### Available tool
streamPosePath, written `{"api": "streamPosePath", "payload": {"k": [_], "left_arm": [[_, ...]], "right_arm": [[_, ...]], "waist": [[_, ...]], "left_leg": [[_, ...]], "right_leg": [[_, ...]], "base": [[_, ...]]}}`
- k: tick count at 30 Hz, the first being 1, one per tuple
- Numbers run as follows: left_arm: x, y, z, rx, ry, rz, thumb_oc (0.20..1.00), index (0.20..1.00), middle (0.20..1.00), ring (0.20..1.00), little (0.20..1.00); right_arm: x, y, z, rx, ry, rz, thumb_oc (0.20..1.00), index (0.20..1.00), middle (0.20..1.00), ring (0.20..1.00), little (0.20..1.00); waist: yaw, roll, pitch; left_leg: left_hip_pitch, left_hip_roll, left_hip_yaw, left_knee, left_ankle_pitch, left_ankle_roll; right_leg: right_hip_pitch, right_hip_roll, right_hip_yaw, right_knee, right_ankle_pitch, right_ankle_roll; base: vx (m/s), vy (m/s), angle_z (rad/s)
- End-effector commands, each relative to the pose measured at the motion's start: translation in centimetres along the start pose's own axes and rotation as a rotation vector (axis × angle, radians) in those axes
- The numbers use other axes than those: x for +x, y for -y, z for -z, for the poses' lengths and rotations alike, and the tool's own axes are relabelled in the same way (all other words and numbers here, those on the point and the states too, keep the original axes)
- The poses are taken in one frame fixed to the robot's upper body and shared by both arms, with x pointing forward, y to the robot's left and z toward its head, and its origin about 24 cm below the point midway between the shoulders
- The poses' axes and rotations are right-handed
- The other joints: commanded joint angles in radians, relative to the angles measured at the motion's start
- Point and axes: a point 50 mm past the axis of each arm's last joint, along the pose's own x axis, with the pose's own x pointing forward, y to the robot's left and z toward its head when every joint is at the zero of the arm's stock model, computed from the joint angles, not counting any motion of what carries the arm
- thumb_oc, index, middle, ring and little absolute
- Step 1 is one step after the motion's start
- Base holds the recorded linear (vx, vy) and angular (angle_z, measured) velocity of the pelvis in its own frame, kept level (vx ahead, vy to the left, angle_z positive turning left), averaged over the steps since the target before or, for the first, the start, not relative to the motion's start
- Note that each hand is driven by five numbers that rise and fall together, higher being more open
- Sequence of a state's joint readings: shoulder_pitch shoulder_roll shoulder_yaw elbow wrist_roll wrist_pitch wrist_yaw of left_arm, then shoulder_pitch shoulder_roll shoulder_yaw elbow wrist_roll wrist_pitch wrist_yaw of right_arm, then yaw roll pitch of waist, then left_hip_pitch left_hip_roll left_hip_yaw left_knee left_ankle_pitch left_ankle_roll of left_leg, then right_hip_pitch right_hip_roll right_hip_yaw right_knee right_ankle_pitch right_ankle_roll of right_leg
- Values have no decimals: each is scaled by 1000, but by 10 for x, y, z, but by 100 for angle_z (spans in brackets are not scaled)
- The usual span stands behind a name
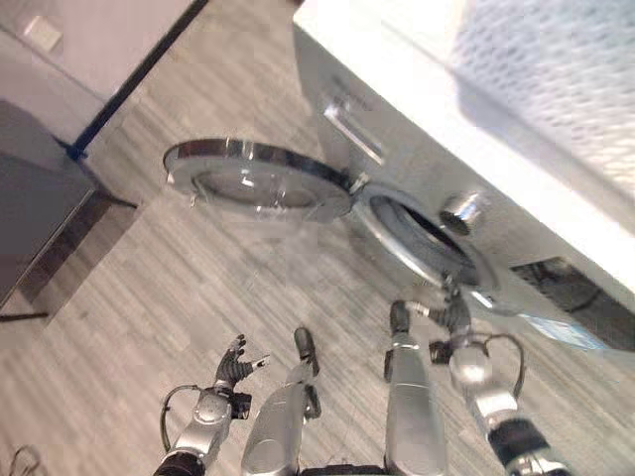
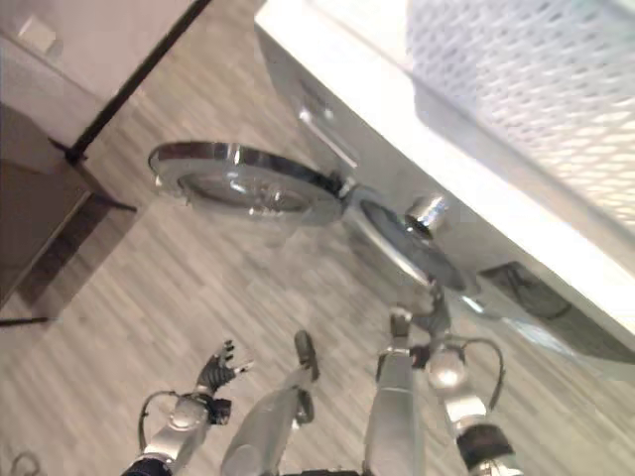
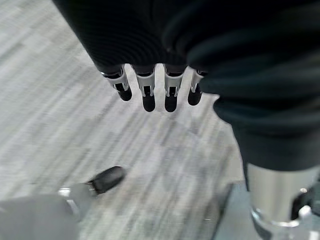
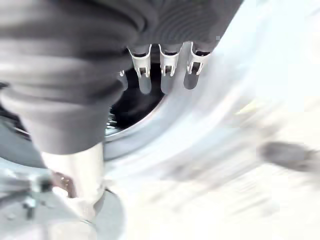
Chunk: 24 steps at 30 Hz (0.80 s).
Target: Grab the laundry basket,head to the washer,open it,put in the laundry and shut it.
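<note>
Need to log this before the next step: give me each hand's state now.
Left hand: open, fingers straight, holding nothing, over the floor.
Right hand: open, fingers straight, empty, by the washer opening.

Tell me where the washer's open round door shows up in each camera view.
Left eye view: washer door, upper centre-left, swung open.
Right eye view: same door, upper left of centre.
Left wrist view: floor past the left hand.
Right wrist view: not identifiable.
Shared landmark: the drum opening, beside the door's hinge.
</note>
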<state>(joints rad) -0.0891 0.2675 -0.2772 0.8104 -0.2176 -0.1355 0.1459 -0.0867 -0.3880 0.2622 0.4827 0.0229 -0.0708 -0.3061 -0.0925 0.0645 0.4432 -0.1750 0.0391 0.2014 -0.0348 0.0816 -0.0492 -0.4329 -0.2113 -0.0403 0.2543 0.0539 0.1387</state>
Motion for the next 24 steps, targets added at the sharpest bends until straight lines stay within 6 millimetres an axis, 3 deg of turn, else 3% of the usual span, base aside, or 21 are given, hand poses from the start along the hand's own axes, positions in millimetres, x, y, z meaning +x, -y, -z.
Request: {"api": "streamPosePath", "payload": {"k": [1, 4, 5, 6, 7, 8, 9, 10, 11, 14, 15, 16, 17, 18, 19, 20, 21, 22, 23, 24], "left_arm": [[-10, -12, 29, 66, -96, -38, 1000, 1000, 1000, 1000, 1000], [-11, -19, 40, 74, -159, -36, 1000, 1000, 1000, 1000, 1000], [-11, -19, 40, 74, -159, -36, 1000, 1000, 1000, 1000, 1000], [-11, -22, 42, 73, -171, -43, 1000, 1000, 1000, 1000, 1000], [-12, -30, 45, 86, -194, -47, 1000, 1000, 1000, 1000, 1000], [-12, -30, 45, 86, -194, -48, 1000, 1000, 1000, 1000, 1000], [-12, -35, 49, 88, -218, -48, 1000, 1000, 1000, 1000, 1000], [-12, -35, 48, 89, -218, -48, 1000, 1000, 1000, 1000, 1000], [-13, -41, 50, 72, -233, -60, 1000, 1000, 1000, 1000, 1000], [-19, -50, 62, 35, -283, -91, 1000, 1000, 1000, 1000, 1000], [-22, -53, 67, 14, -302, -106, 1000, 1000, 1000, 1000, 1000], [-22, -53, 66, 14, -302, -105, 1000, 1000, 1000, 1000, 1000], [-24, -53, 72, -2, -323, -116, 1000, 1000, 1000, 1000, 1000], [-29, -49, 81, -35, -356, -126, 1000, 1000, 1000, 1000, 1000], [-31, -44, 84, -44, -366, -120, 1000, 1000, 1000, 1000, 1000], [-30, -43, 83, -43, -365, -120, 1000, 1000, 1000, 1000, 1000], [-31, -38, 86, -40, -375, -112, 1000, 1000, 1000, 1000, 1000], [-34, -32, 91, -26, -400, -119, 1000, 1000, 1000, 1000, 1000], [-34, -30, 92, -17, -412, -119, 1000, 1000, 1000, 1000, 1000], [-34, -29, 92, -17, -411, -119, 1000, 1000, 1000, 1000, 1000]], "right_arm": [[-9, -15, 6, -78, -11, -160, 1000, 1000, 1000, 1000, 1000], [-27, -21, 34, -129, -120, -308, 1000, 1000, 1000, 1000, 1000], [-27, -21, 34, -129, -120, -308, 1000, 1000, 1000, 1000, 1000], [-30, -17, 45, -128, -172, -322, 1000, 1000, 1000, 1000, 1000], [-44, 1, 70, -109, -284, -317, 1000, 1000, 1000, 1000, 1000], [-44, 1, 70, -108, -284, -317, 1000, 1000, 1000, 1000, 1000], [-53, 23, 93, -79, -392, -249, 1000, 1000, 1000, 1000, 1000], [-53, 23, 93, -79, -392, -249, 1000, 1000, 1000, 1000, 1000], [-62, 55, 109, -80, -469, -147, 1000, 1000, 1000, 1000, 1000], [-75, 123, 118, -10, -516, 147, 1000, 1000, 1000, 1000, 1000], [-81, 149, 115, 6, -502, 271, 1000, 1000, 1000, 1000, 1000], [-81, 149, 115, 7, -503, 271, 1000, 1000, 1000, 1000, 1000], [-86, 171, 110, 20, -482, 395, 1000, 1000, 1000, 1000, 1000], [-88, 204, 89, 55, -369, 631, 1000, 1000, 1000, 1000, 1000], [-89, 219, 70, 65, -267, 760, 1000, 1000, 1000, 1000, 1000], [-89, 218, 70, 65, -268, 762, 1000, 1000, 1000, 1000, 1000], [-91, 232, 50, 35, -170, 885, 1000, 1000, 1000, 1000, 1000], [-97, 254, 6, -43, 37, 1087, 1000, 1000, 1000, 1000, 1000], [-101, 260, -16, -84, 132, 1163, 1000, 1000, 1000, 1000, 1000], [-102, 259, -16, -86, 131, 1166, 1000, 1000, 1000, 1000, 1000]], "waist": [[9, -22, -82], [7, -52, -131], [7, -53, -133], [6, -59, -150], [3, -76, -193], [3, -77, -195], [-2, -92, -234], [-2, -93, -236], [-12, -106, -272], [-36, -121, -311], [-46, -123, -324], [-45, -124, -325], [-53, -124, -337], [-68, -117, -356], [-71, -112, -364], [-69, -113, -365], [-69, -108, -372], [-68, -101, -388], [-64, -99, -396], [-63, -101, -395]], "left_leg": [[3, 26, -32, 181, -234, 0], [69, 24, -28, 177, -251, 2], [67, 23, -28, 175, -249, 3], [87, 22, -25, 170, -252, 4], [127, 21, -20, 153, -257, 6], [125, 20, -20, 152, -254, 6], [161, 16, -15, 130, -254, 8], [159, 15, -14, 128, -252, 8], [184, 12, -10, 104, -250, 11], [231, 9, 14, 64, -249, 14], [246, 8, 21, 50, -249, 15], [244, 7, 23, 49, -247, 15], [256, 6, 31, 38, -248, 15], [283, 7, 40, 20, -256, 20], [292, 6, 39, 12, -260, 24], [290, 5, 40, 11, -256, 24], [296, 5, 37, 6, -258, 27], [312, 7, 28, -4, -266, 30], [317, 8, 23, -10, -266, 30], [314, 7, 23, -10, -260, 30]], "right_leg": [[74, -27, -35, -79, 2, 26], [147, -30, -44, -97, 0, 33], [145, -31, -43, -99, 2, 33], [163, -32, -47, -104, 2, 36], [200, -33, -56, -119, 4, 43], [197, -33, -56, -121, 7, 43], [225, -36, -56, -130, 11, 50], [223, -37, -55, -131, 13, 50], [243, -40, -55, -146, 20, 57], [262, -39, -41, -164, 31, 70], [264, -38, -34, -169, 34, 75], [262, -38, -32, -170, 36, 75], [264, -35, -26, -174, 38, 80], [273, -31, -16, -177, 36, 88], [277, -29, -13, -177, 34, 91], [274, -30, -12, -179, 38, 90], [279, -31, -14, -179, 34, 92], [291, -29, -17, -176, 21, 93], [296, -29, -19, -175, 17, 94], [294, -30, -19, -177, 22, 92]], "base": [[62, 69, -9], [71, 28, -8], [46, 20, -1], [82, 14, 5], [82, 14, 3], [142, 9, 3], [71, 7, -6], [136, -2, -3], [79, 6, -7], [87, 17, -12], [53, 15, -23], [44, 18, -23], [92, 39, -28], [126, 54, -34], [91, 42, -36], [41, 24, -32], [75, 19, -23], [112, 18, -18], [74, 1, -6], [48, -21, 3]]}}
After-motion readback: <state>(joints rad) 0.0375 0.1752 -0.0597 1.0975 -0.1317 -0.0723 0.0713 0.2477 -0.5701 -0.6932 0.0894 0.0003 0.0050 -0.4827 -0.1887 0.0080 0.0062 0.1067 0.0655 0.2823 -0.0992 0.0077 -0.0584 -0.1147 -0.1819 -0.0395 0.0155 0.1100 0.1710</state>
